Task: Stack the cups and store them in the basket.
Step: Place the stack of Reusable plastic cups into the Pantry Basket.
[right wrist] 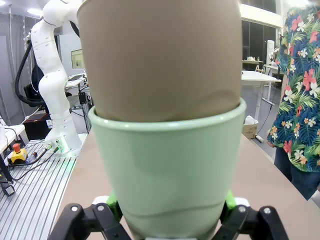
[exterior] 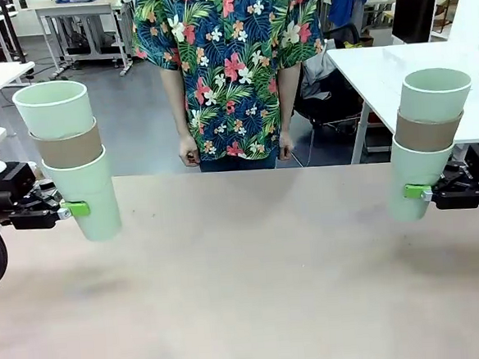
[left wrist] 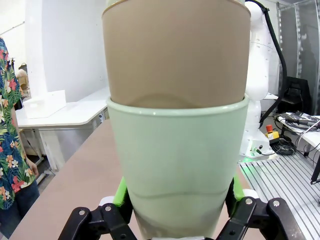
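**A:** Where do we stand?

**B:** We hold everything, in two nested threes. Our left gripper point(exterior: 84, 209) is clamped low on the left stack point(exterior: 72, 154), around its bottom mint piece, over the left edge of the table point(exterior: 256, 301). Our right gripper point(exterior: 418, 191) is clamped the same way on the right stack point(exterior: 430, 141), over the right edge. Each stack runs mint, tan, mint from the bottom up.

**A:** Are they resting on the table?

**B:** We judge not. Both bases look to hang clear of the surface, with faint shadows under them.

**A:** What does joining them turn on?

**B:** The stacks are well apart, with the table's whole width between them, at about the same height. Both long axes stand near upright with mouths up. The tops lean slightly outward, away from each other. Sideways travel alone won't nest them, we think. One stack would need to rise above the other's open mouth, match its lean, then come down along that axis.

**A:** Which arm is nearer?

**B:** Neither, since they mirror each other. The person point(exterior: 231, 65) stands at the far edge with hands down, apart from both stacks. We'd say the basket comes after the join.
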You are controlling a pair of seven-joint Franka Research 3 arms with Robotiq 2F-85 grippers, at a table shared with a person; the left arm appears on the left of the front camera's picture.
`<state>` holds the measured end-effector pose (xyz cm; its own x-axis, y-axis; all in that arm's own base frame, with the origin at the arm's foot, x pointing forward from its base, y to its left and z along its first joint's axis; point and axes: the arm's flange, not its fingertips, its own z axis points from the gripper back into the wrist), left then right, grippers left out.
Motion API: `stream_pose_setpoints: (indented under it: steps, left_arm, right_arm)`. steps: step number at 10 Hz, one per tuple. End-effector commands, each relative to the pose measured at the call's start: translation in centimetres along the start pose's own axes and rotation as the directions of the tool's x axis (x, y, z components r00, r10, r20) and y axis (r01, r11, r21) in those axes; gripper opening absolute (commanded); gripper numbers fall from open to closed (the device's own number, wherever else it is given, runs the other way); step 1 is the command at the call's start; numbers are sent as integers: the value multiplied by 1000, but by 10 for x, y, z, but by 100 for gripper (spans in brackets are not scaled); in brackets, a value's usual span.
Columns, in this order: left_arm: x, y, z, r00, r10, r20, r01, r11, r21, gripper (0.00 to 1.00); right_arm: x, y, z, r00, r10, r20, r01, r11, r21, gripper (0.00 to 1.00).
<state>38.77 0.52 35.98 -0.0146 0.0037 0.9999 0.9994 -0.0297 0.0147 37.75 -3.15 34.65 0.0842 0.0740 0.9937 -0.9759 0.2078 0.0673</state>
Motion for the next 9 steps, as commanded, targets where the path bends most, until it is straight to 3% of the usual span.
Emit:
stream_pose_setpoints:
  steps: [1,9]
  left_arm:
    - [3,0,-1,1000,-8,5,8,1000,-4,87]
    - [3,0,-1,1000,-8,5,8,1000,-4,87]
  right_arm:
    - [3,0,1,1000,8,6,-7,1000,-4,85]
    - [3,0,1,1000,8,6,-7,1000,-4,85]
